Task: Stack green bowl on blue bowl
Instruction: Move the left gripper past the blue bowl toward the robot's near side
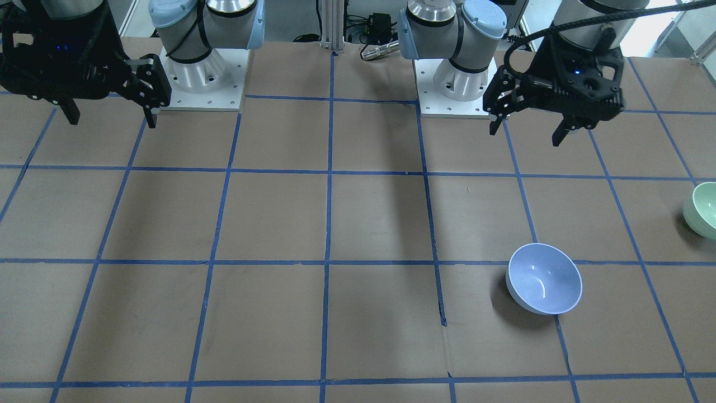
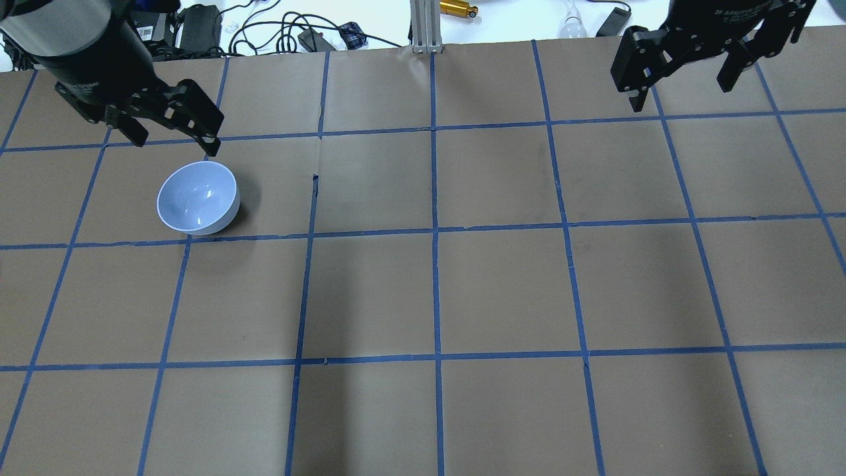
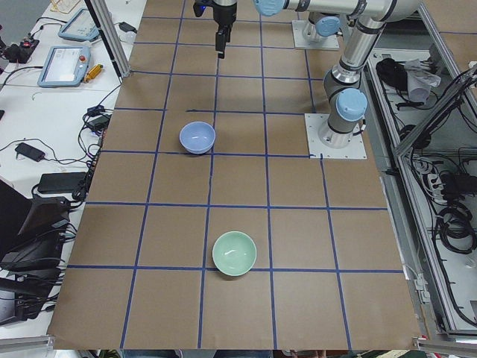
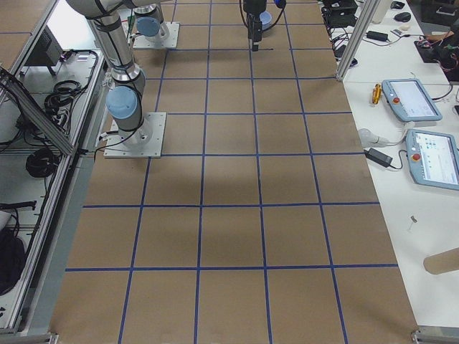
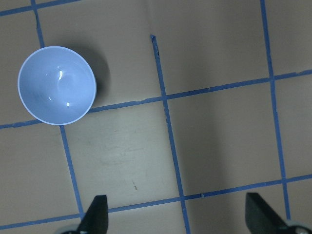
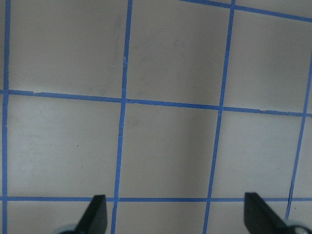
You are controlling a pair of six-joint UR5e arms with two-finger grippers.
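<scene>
At the worktop's [image 3: 112, 298] end on the robot's left, the green bowl [image 3: 234, 253] is sitting upright, mouth up, across a tape line [image 3: 171, 268]; in the front-facing view the frame edge is cutting it off, and the overhead view is not showing it at all. The blue bowl [image 2: 197, 197] is standing upright too, well apart from it, further in along the worktop and empty.

The left tool [image 2: 176, 147] is hanging high above the worktop, well clear of the blue bowl, its fingers spread apart and holding nothing; the right tool [image 2: 681, 96] is hovering far off on the other side, likewise spread and empty. Neither is touching a bowl.

The green bowl is looking glossy and stiff, so it is probably going to be slippery under the pads and, I judge, light but possibly breakable; its rounded wall is offering no flat flank. The rim is the likely place to take hold, one finger inside and one outside, pinching the wall from above. It is lying on the left arm's side, so the left tool seems the better candidate; a tilt on lifting is the risk when gripping one edge.
</scene>
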